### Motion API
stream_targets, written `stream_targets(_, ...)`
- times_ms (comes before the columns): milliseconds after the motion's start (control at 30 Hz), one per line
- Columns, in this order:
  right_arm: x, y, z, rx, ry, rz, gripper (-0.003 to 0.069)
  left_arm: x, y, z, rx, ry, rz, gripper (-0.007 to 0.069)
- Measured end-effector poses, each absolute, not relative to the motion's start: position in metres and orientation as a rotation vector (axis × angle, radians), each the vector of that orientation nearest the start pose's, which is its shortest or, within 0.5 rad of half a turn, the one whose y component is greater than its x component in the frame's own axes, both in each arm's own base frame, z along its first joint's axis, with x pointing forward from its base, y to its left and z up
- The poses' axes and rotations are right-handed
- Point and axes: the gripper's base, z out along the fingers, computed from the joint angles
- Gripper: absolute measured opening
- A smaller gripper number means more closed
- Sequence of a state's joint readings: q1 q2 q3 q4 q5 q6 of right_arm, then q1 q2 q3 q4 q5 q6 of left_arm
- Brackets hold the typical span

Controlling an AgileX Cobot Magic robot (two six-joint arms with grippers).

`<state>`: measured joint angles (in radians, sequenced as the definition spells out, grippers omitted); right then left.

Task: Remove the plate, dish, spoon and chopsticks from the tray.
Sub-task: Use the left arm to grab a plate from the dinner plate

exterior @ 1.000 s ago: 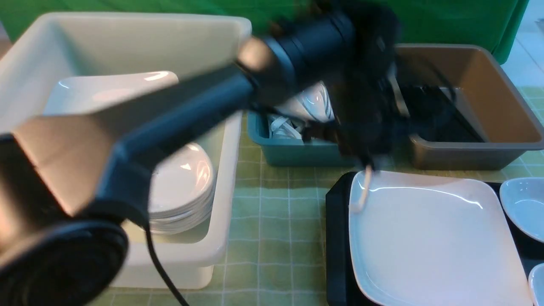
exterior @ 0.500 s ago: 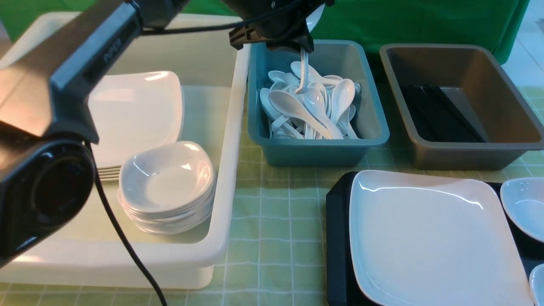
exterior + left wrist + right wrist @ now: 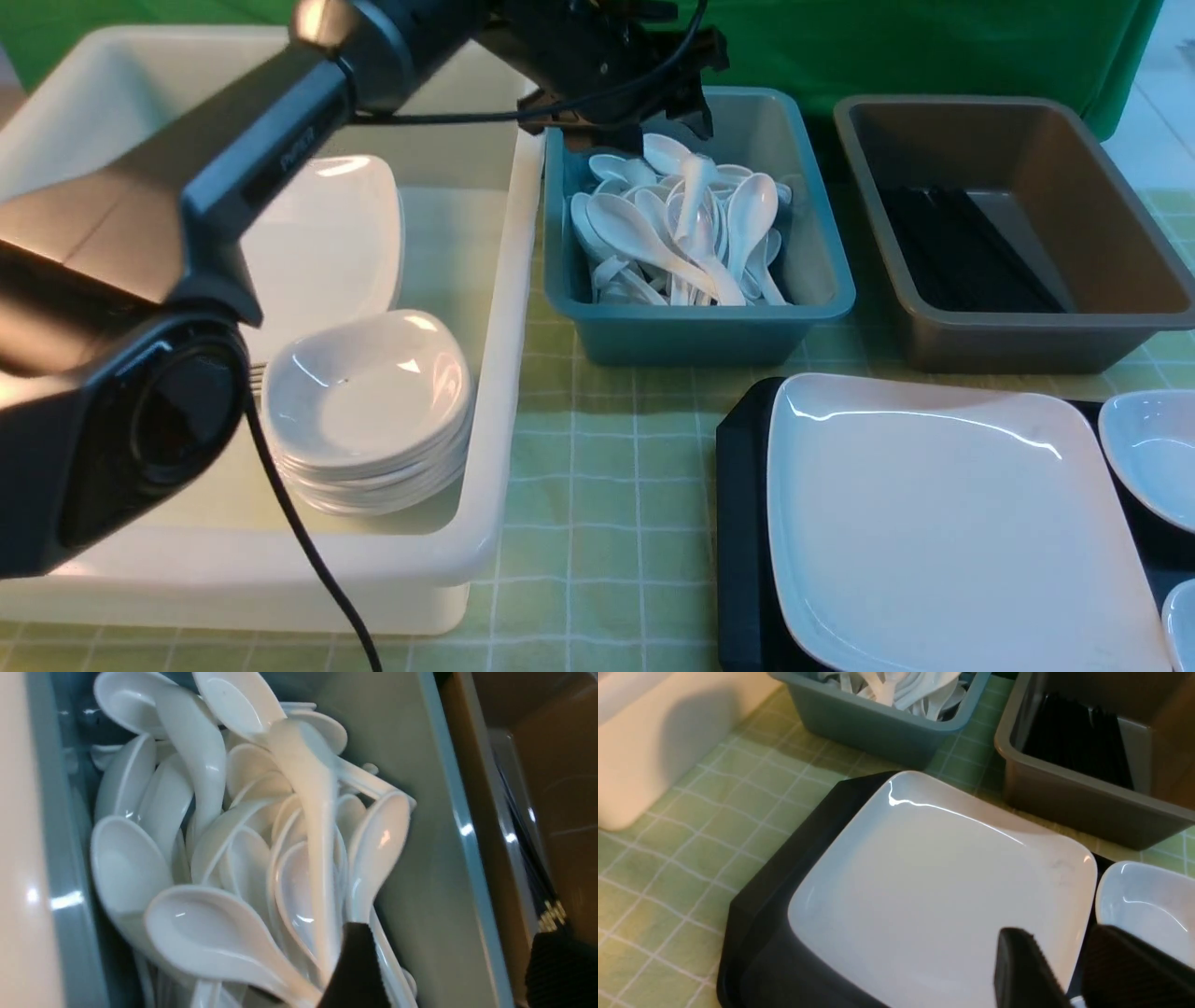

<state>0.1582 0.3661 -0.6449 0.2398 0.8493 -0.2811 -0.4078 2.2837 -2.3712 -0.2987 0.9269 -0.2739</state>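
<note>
Left wrist view: the spoon, caught in a blur, lies lengthwise across the heap of spoons directly below your left gripper. The jaws stand wide apart with nothing between them. The spoon is let go, its handle end just beside one finger. It sits inside the teal tub, off the tray, so the spoon step looks as good as finished.

Front view: the plate rests on the tray, well apart from the left gripper, nearer the robot and off to that gripper's right. A dish lies on the tray on the side of the plate farthest from that gripper. Your right gripper is held back on the near side, out of this view, jaws narrowly parted, nothing visibly held.

Black chopsticks lie in the brown tub to the left gripper's right. Whether the tray's pair is among them cannot be told, and none shows on the visible part of the tray.

Next, you would likely raise the left gripper clear of the tub wall, then go for the plate or dish. The plate is wide, glossy and shallow, so it calls for a pinch on an upturned edge. The white bin on the left gripper's left, holding stacked plates and dishes, looks the likely destination.
</note>
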Motion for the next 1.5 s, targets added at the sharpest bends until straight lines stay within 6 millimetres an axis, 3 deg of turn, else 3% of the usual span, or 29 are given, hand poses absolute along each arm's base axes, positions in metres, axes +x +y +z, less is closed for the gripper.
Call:
stream_targets(100,0.053,0.025,0.330,-0.396,1.999,0.205,0.0199,0.451,-0.213,0.364,0.110,2.359,-0.702,0.0351)
stream_targets(200,0.053,0.025,0.330,-0.397,1.999,0.204,0.0200,0.430,-0.203,0.397,0.193,2.356,-0.674,0.0189)
stream_targets(233,0.053,0.025,0.330,-0.399,1.999,0.203,0.0202,0.415,-0.197,0.418,0.265,2.325,-0.654,0.0094)
stream_targets(267,0.053,0.025,0.330,-0.399,1.999,0.203,0.0204,0.406,-0.194,0.431,0.308,2.301,-0.640,0.0048)
stream_targets(367,0.053,0.025,0.329,-0.402,2.006,0.204,0.0209,0.383,-0.185,0.456,0.336,2.260,-0.647,-0.0001)
stream_targets(467,0.052,0.025,0.327,-0.410,2.027,0.206,0.0211,0.363,-0.181,0.464,0.344,2.276,-0.699,-0.0008)
stream_targets(633,0.048,0.025,0.322,-0.437,2.099,0.215,0.0215,0.317,-0.195,0.413,0.453,2.517,-0.901,-0.0008)
stream_targets(833,0.047,0.026,0.321,-0.442,2.112,0.217,0.0221,0.276,-0.231,0.316,0.519,2.777,-0.853,0.0027)
stream_targets(933,0.047,0.026,0.321,-0.442,2.112,0.217,0.0221,0.268,-0.247,0.286,0.515,2.786,-0.797,0.0087)
stream_targets(1033,0.047,0.026,0.321,-0.442,2.112,0.217,0.0226,0.268,-0.260,0.273,0.513,2.764,-0.787,0.0156)
stream_targets(1200,0.047,0.026,0.321,-0.442,2.112,0.217,0.0235,0.293,-0.289,0.255,0.561,2.693,-0.778,0.0349)
stream_targets(1333,0.047,0.026,0.321,-0.442,2.112,0.217,0.0237,0.315,-0.305,0.244,0.621,2.652,-0.737,0.0407)
stream_targets(1500,0.047,0.026,0.321,-0.442,2.112,0.217,0.0237,0.332,-0.318,0.227,0.675,2.632,-0.704,0.0419)
